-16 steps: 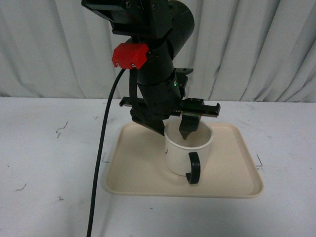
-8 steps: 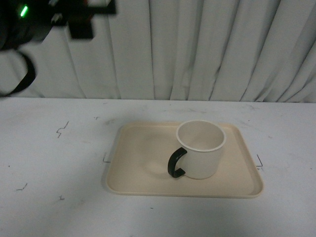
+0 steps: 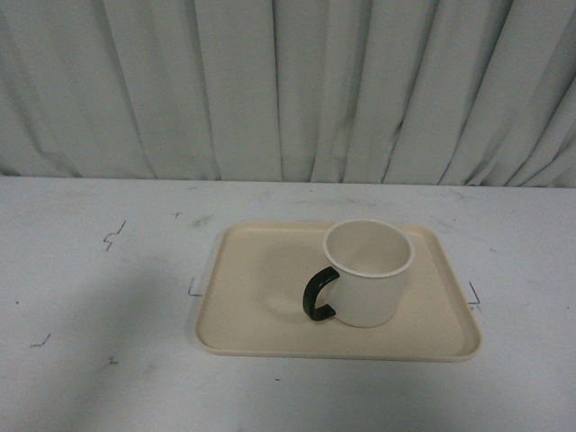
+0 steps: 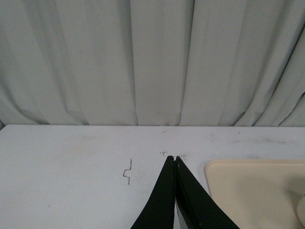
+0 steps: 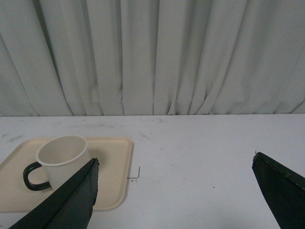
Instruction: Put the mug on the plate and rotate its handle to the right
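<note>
Front view: the mug (image 3: 369, 270) is recorded upright on the right half of the plate (image 3: 261, 306), on the bench (image 3: 108, 297); the handle (image 3: 319, 294) is turned left.

Left wrist view: the left gripper (image 4: 175, 158) is seen clenched and empty, near the plate's corner.

Right wrist view: the right gripper (image 5: 175, 157) is seen released, spread wide, apart from the mug.

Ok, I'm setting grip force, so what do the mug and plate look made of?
Mug: smooth cream wall and thin rim suggest glazed ceramic or enamel; can't tell which. Handle: glossy black, with a highlight. Plate: probably matte beige plastic, given moulded rounded corners and low rim.
</note>
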Motion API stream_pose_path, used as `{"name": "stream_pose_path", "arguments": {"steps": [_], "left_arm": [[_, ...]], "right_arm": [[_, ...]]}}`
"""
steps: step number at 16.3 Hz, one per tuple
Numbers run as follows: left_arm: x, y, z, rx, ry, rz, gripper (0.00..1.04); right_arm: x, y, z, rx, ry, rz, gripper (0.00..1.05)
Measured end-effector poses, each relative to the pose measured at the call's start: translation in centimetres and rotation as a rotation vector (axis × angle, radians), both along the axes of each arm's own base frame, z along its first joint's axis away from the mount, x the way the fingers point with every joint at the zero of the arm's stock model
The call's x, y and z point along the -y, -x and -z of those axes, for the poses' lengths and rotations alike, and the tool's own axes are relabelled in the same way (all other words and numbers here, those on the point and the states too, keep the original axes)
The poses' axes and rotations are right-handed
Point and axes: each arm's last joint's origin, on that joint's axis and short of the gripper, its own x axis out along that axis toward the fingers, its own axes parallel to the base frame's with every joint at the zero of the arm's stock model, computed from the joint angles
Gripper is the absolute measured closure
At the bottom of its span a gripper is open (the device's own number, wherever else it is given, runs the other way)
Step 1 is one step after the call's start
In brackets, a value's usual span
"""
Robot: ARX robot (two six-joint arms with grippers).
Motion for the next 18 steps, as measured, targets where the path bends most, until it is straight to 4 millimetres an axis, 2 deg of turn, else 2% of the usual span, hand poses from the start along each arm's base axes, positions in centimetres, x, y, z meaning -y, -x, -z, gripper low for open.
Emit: {"name": "stream_pose_path", "arguments": {"steps": [2,4,7,10,18], "left_arm": [[-0.7,1.6,-0.2,0.033,0.005,0.014,1.03],[-1.4,2.9,0.7,0.005,0.003,0.006,1.03],[-2.0,4.4,0.7,0.027,0.005,0.009,1.03],[-3.2,5.8,2.4,-0.013,0.005,-0.001,1.03],[-3.1,7.9,1.3,0.035,0.005,0.013,1.03]], "right_arm": [[0.0,0.0,0.0,0.0,0.0,0.0,0.06],[0.0,0.0,0.0,0.0,0.0,0.0,0.06],[0.0,0.0,0.0,0.0,0.0,0.0,0.06],[0.0,0.0,0.0,0.0,0.0,0.0,0.06],[0.0,0.0,0.0,0.0,0.0,0.0,0.06]]}}
